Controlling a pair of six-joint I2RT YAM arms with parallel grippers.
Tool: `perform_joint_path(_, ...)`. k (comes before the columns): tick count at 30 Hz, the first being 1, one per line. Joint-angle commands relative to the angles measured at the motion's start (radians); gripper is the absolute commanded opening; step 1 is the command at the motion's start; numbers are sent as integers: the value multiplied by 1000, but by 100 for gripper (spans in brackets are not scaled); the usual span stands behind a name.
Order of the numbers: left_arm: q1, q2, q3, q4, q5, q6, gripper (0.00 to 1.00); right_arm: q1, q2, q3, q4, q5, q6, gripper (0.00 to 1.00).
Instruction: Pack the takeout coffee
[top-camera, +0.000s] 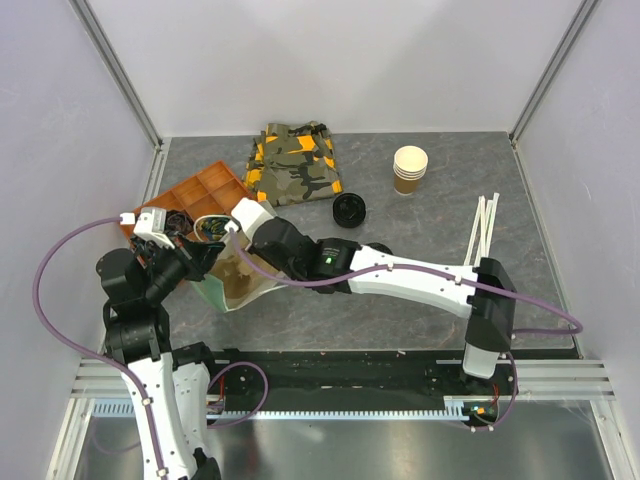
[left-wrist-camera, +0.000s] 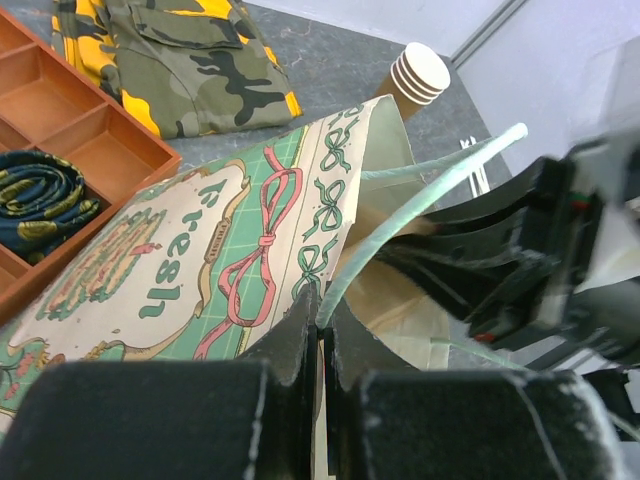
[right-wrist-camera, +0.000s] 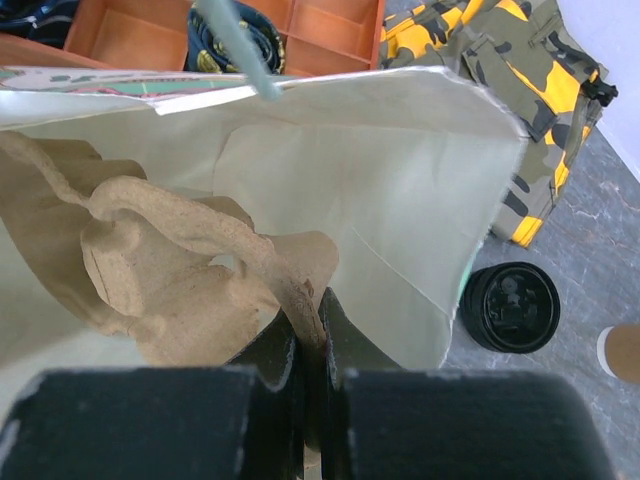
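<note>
Two arms meet at the printed paper bag (top-camera: 228, 288) at the left of the grey table (top-camera: 440, 235). From above, the left arm (top-camera: 150, 300) stands close beside the bag, and the right arm (top-camera: 410, 278) stretches across the table to the bag's mouth. I cannot pick out the takeout coffee, a small brown kraft-paper cup with a black lid, for certain. A dark rounded shape (top-camera: 378, 247) just behind the right arm may be it. Near that lies a loose round black lid (top-camera: 349, 210), and farther right stands a stack of lidless cream-rimmed paper cups (top-camera: 410, 168). White sticks (top-camera: 485, 225) lie at the right. A folded camouflage cloth (top-camera: 295, 165) and an orange compartment tray (top-camera: 215, 185) sit at the back.

From the left wrist, the left gripper (left-wrist-camera: 320, 318) is pinched tight on the bag's pale green handle (left-wrist-camera: 430, 190).

From the right wrist, the right gripper (right-wrist-camera: 310, 312) is inside the bag, clamped on a brown moulded-pulp carrier (right-wrist-camera: 170, 270). No cup shows in there.

I'd expect the coffee to be light but thin-walled and easy to squash, with a lid that could pop off. It is best taken around the body below the lid and kept upright. For now the right arm's own reach and the carrier crowding the bag's mouth stand in the way.
</note>
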Motion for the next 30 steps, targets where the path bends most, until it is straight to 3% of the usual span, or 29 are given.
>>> perform_joint_path(1,-2,21,-14,32,-31,-65,2,5,34,51,68,26,-41,0)
perform_joint_path(17,0,59,-46,44,-25,-120,2,-15,113,0,163,-77,-41,0)
perform_joint_path(30,1,134,5,55,23,-186,2,-78,173,72,75,-226,-6,0)
